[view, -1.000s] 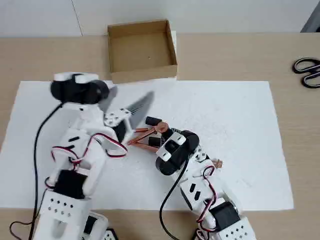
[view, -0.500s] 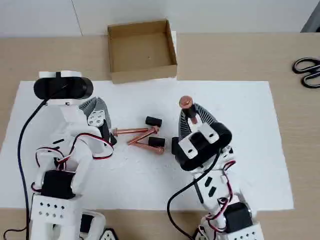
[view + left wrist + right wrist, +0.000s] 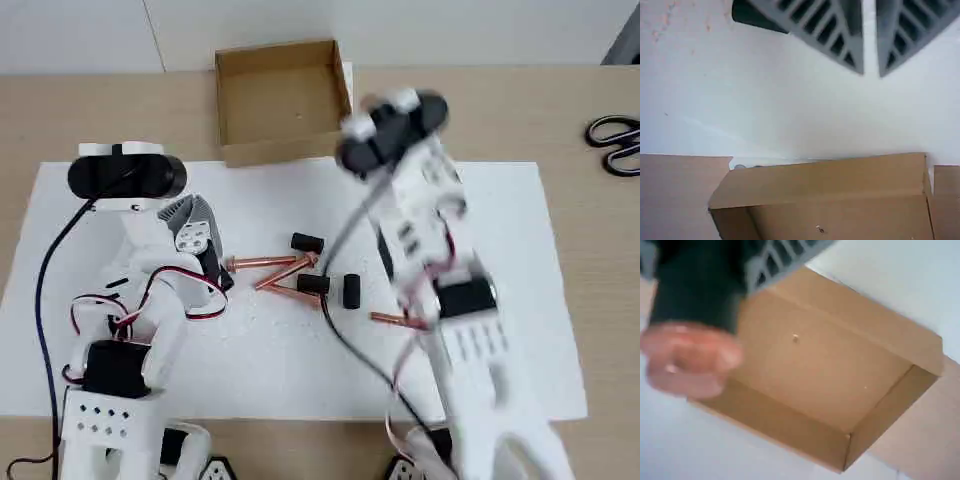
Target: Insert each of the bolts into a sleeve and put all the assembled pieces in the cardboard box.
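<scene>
The open cardboard box (image 3: 285, 100) stands at the table's far edge. My right gripper (image 3: 747, 270) is shut on a black sleeve (image 3: 695, 290) with a copper bolt head (image 3: 690, 360) sticking out, held beside the right wall of the box (image 3: 790, 440). In the high view the right arm (image 3: 390, 130) stretches toward the box. My left gripper (image 3: 193, 232) hovers over the paper's left side, shut and holding nothing (image 3: 871, 72). Several copper bolts (image 3: 265, 263) lie mid-paper with loose sleeves (image 3: 307, 242) (image 3: 351, 290). One sleeve (image 3: 313, 284) sits on a bolt.
White paper (image 3: 520, 250) covers the wooden table. Another bolt (image 3: 390, 318) lies next to the right arm's base. Scissors (image 3: 615, 140) rest at the far right edge. The box front wall (image 3: 825, 180) faces the left gripper across bare paper.
The right arm lifted the bolt with its sleeve from mid-paper and swung up toward the box. The left arm pulled back to the left and its fingers came together, then kept still.
</scene>
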